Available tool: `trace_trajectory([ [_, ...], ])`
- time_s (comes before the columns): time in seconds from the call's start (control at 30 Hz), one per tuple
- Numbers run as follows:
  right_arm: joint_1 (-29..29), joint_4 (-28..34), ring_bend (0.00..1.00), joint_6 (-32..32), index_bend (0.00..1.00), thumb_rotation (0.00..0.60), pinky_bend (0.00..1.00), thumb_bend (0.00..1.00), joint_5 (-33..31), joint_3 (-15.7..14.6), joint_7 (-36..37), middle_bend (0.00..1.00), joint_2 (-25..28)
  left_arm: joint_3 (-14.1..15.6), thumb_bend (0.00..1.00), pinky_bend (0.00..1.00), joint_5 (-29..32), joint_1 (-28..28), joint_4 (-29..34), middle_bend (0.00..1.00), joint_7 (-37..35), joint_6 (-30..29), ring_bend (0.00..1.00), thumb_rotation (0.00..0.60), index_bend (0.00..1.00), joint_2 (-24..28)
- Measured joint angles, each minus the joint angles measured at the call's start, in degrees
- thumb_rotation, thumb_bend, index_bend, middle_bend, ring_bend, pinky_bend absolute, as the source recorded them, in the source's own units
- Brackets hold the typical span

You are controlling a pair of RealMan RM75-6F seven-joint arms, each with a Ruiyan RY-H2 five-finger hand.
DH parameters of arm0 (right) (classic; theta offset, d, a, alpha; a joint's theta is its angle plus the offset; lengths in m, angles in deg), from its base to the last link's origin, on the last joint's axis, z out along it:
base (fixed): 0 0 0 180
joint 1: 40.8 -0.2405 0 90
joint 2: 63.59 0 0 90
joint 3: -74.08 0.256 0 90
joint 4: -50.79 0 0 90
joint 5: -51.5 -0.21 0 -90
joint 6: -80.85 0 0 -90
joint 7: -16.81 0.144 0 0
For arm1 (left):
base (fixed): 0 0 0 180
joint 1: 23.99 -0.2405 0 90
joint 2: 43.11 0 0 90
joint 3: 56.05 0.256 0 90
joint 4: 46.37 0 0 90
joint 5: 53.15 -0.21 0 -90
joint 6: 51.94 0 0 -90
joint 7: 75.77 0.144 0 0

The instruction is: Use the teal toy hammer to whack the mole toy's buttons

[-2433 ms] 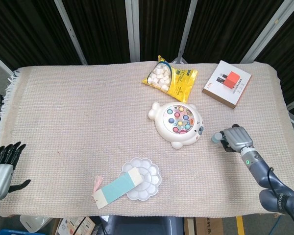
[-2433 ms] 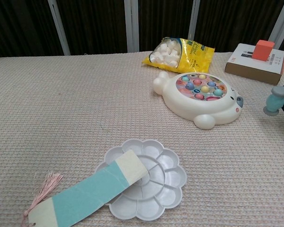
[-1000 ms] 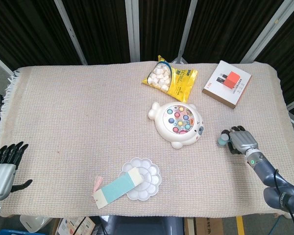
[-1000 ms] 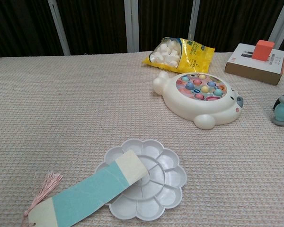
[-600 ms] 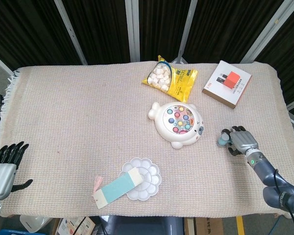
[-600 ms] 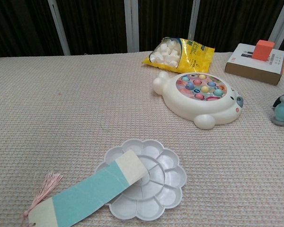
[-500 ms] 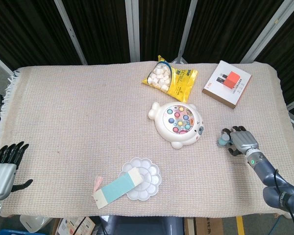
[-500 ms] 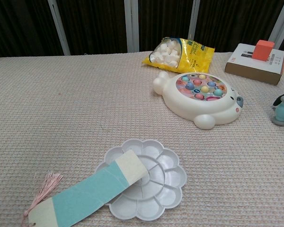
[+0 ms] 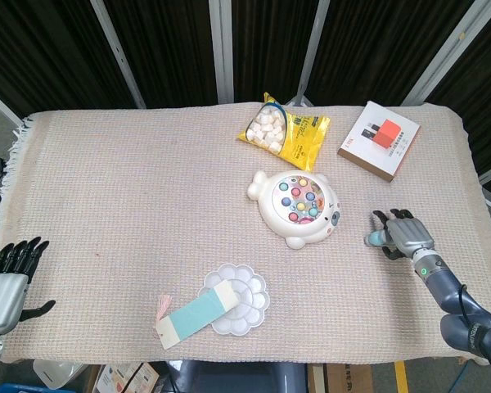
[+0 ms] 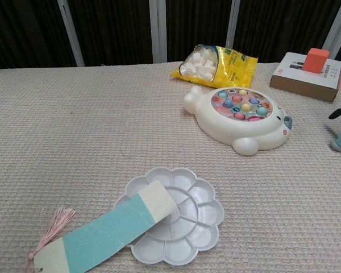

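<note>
your left robot hand [image 9: 6, 282] sits off the near left corner of the tabletop [image 9: 131, 196], fingers spread apart and holding nothing; moving right, a teal and cream bookmark [image 9: 195, 315] with a pink tassel lies slanted with its upper end resting on the white flower-shaped palette [image 9: 244, 304], near the front edge; further right and farther back, the mole toy [image 9: 297, 207] lies flat at mid-table, its coloured buttons [image 10: 242, 106] facing up; just behind it lies the yellow bag of white sweets [image 9: 285, 132]; to the right of that, toward the back right corner, a flat box [image 9: 378, 140] with an orange block [image 10: 315, 60] on top; at the far right, well apart from the mole toy, your right robot hand [image 9: 403, 237] is down at the tabletop with the teal toy hammer [image 9: 378, 238] just at its fingertips, the hammer's head down on the cloth; the fingers [image 9: 390, 216] look loosened around it, but you cannot tell from either view whether they grip it or merely touch it.
</note>
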Motion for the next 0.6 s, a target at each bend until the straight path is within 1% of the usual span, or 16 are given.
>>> trace_trajectory([
  [0.13,0.12,0.22,0.0,-0.08,0.0,0.6,0.0,0.43,0.09,0.19,-0.01,0.08,0.11,0.03,0.12,0.0,0.0,-0.02,-0.13,0.0,-0.11,0.02,0.0,0.6,0.0,-0.04],
  [0.2,0.19,0.44,0.0,-0.26,0.0,0.6,0.0,0.43,0.15,0.27,-0.15,0.03,0.28,0.04,0.12,0.0,-0.04,-0.04,-0.16,0.0,-0.18,-0.02,0.0,0.6,0.0,-0.04],
  [0.27,0.25,0.81,0.0,-0.44,0.0,0.6,0.0,0.43,0.16,0.39,-0.14,0.0,0.51,0.01,0.12,0.0,-0.03,-0.07,-0.22,0.0,-0.31,-0.11,0.0,0.6,0.0,-0.06],
  [0.43,0.85,2.92,0.0,-2.0,0.0,0.6,0.0,0.43,0.32,1.06,0.49,0.0,1.86,-0.03,0.12,0.0,-0.05,-0.04,-0.61,0.0,-0.77,-0.05,0.0,0.6,0.0,-0.2],
  [0.6,3.06,6.97,0.0,-6.89,0.0,0.6,0.0,0.43,1.86,2.01,2.67,0.0,4.14,-0.23,0.12,0.0,0.04,-0.05,-1.32,0.0,-1.59,-0.21,0.0,0.6,0.0,-0.4],
])
